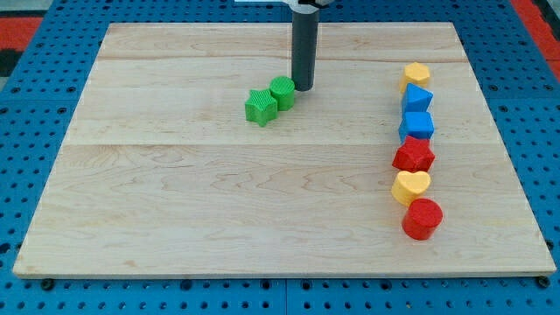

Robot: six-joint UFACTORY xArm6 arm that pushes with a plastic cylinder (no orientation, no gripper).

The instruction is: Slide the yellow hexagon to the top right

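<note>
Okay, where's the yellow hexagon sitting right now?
The yellow hexagon sits near the view's top right, at the top of a column of blocks, touching the blue block just below it. My tip is mid-board, beside the green blocks.

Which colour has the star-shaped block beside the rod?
Green, shown in the camera view.

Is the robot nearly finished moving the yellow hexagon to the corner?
Partly, it seems. The yellow hexagon already sits at the top of the column of blocks on the view's right, but short of the board's top right corner. Nothing is in hand: my tip is mid-board, right beside the green cylinder and green star. Left: travel over and nudge the hexagon up-right.
</note>
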